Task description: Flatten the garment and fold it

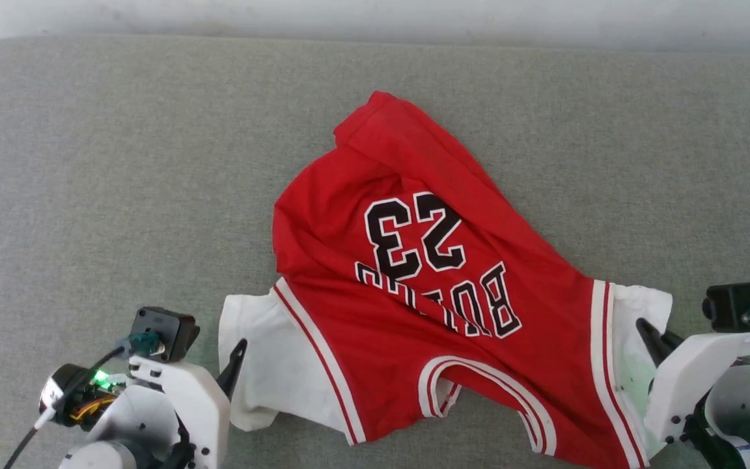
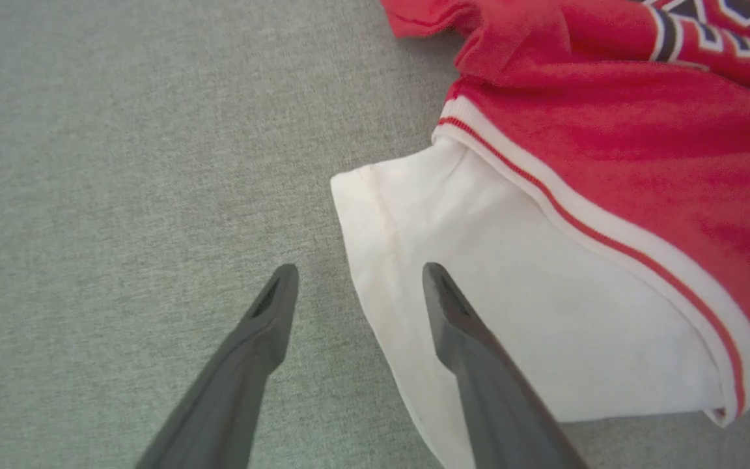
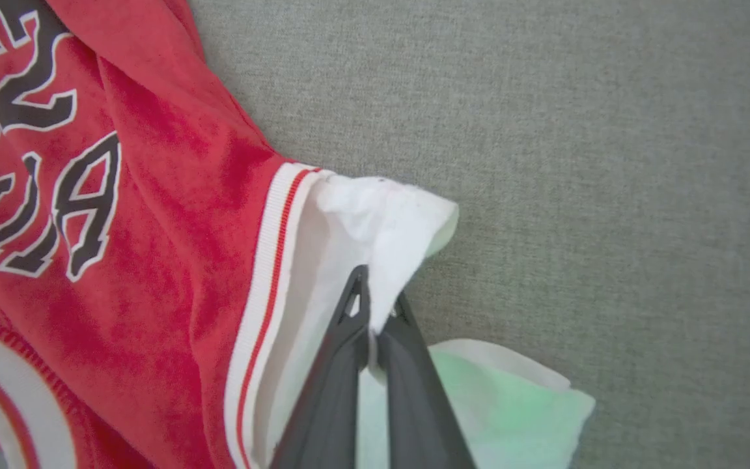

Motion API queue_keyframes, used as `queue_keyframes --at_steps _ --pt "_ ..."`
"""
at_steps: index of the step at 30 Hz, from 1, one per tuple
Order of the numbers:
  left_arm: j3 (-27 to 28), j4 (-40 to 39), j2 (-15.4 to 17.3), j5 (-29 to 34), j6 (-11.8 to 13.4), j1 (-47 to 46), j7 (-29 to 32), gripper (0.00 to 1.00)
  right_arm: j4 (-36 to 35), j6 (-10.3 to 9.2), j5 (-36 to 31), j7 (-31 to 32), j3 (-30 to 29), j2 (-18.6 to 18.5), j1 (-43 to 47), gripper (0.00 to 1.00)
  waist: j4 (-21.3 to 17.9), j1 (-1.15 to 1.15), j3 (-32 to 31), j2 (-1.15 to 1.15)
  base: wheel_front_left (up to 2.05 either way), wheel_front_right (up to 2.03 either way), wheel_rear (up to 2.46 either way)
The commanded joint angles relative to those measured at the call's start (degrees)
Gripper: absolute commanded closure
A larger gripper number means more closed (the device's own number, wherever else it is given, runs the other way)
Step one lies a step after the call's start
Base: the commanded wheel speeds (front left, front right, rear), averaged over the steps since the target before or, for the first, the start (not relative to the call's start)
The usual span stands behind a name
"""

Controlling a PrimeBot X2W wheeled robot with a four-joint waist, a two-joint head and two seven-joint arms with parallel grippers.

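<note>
- We're seeing the garment [image 1: 414, 260] lying rumpled, print up, on the grey fabric surface [image 1: 88, 163].
- Right fingers [image 3: 336, 371] are clamping its white sleeve [image 3: 381, 221].
- Left fingers [image 2: 251, 345] are standing apart, straddling the other sleeve [image 2: 512, 293] edge.

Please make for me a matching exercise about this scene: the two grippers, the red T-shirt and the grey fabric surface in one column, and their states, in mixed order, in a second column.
Column one:
1. left gripper
2. right gripper
3. red T-shirt with white short sleeves
4. grey woven fabric surface

Column two:
A. shut on a white sleeve
B. crumpled, not flat
C. open, holding nothing
D. lies under the T-shirt

Pairs: 1-C, 2-A, 3-B, 4-D
</note>
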Motion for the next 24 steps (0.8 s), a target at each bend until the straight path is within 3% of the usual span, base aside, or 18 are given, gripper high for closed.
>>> queue_keyframes --at_steps 1,11,12,13,14,24 --pt "-0.2 -0.8 0.4 -1.3 -0.3 -0.3 2.0 0.00 0.3 -0.03 0.0 -0.4 0.3 0.2 -0.8 1.00 -0.3 0.00 0.5 0.00 0.00 0.00 0.00" --pt "-1.3 1.8 -1.0 -9.6 0.0 1.1 14.2 0.00 1.0 -0.03 0.2 -0.9 0.4 0.0 -1.8 1.00 -1.0 0.00 1.7 0.00 0.00 0.00 0.00" --pt "-0.9 2.7 -1.1 -9.6 0.7 1.0 14.4 0.33 1.1 -0.03 0.2 -1.0 0.5 0.0 -1.9 1.00 -1.1 0.00 1.7 0.00 0.00 0.00 0.00" --pt "-0.7 3.4 -0.9 -8.9 1.1 0.6 13.7 0.80 1.2 -0.03 0.3 -1.1 0.7 0.0 -2.0 1.00 -1.3 0.00 1.7 0.00 0.00 0.00 0.00" --pt "-0.4 4.0 -1.1 -8.4 1.6 0.3 12.6 1.00 1.2 -0.03 0.3 -1.3 0.8 0.0 -2.2 1.00 -1.4 0.00 1.7 0.00 0.00 0.00 0.00" --pt "4.1 3.0 -5.9 -10.1 3.8 -1.5 -4.2 1.00 -0.8 -0.03 0.7 -8.3 -2.2 1.4 -2.5 1.00 -2.3 0.00 -2.0 0.00 0.00 0.00 0.00"
